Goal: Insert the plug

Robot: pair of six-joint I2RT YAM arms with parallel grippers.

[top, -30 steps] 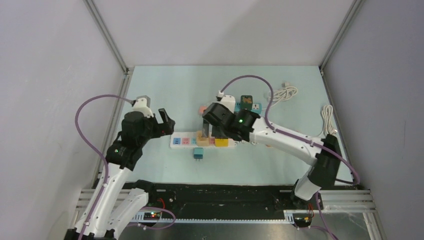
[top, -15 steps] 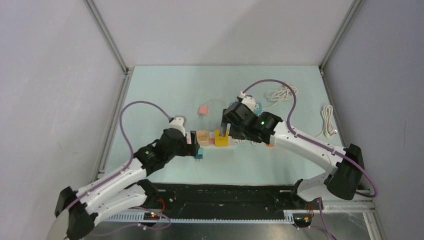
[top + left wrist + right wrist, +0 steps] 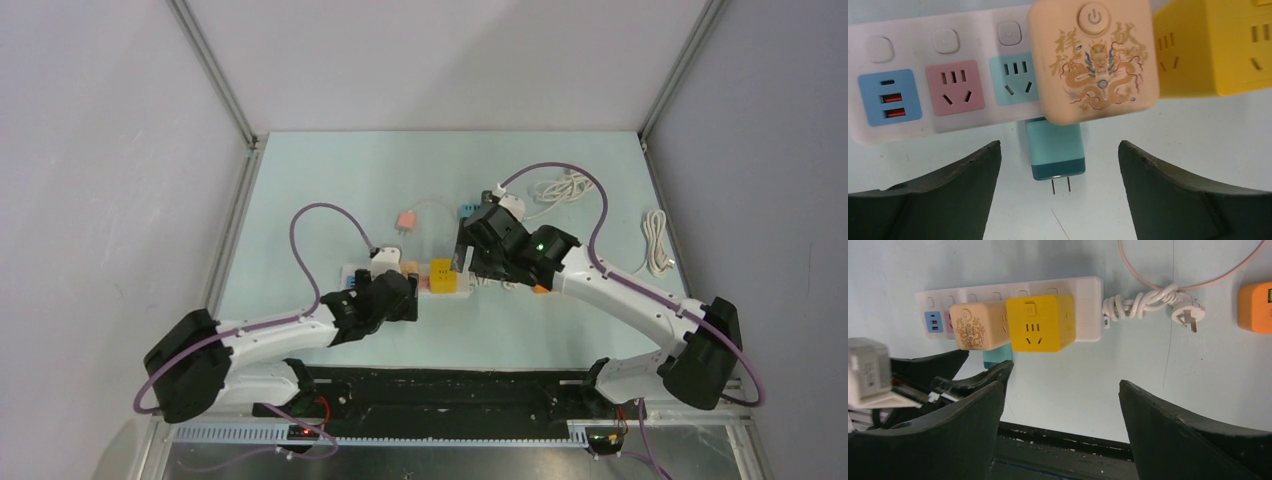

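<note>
**Left wrist view.** The left gripper [image 3: 1058, 160] stands open, its 2 fingers straddling the teal plug [image 3: 1054, 147]. The plug lies flat on the table [image 3: 1173, 150] just beside the power strip [image 3: 908, 50], its far end tucked under the peach adapter [image 3: 1093, 60] and its prongs [image 3: 1060, 185] pointing away from the sockets. The right gripper [image 3: 1060, 387] hangs open above the strip — nothing held. Likely hazards: the closing fingers may knock the adapter or shove the strip, and a shallow pinch may let the smooth plug twist — its prongs need turning round before insertion.
</note>
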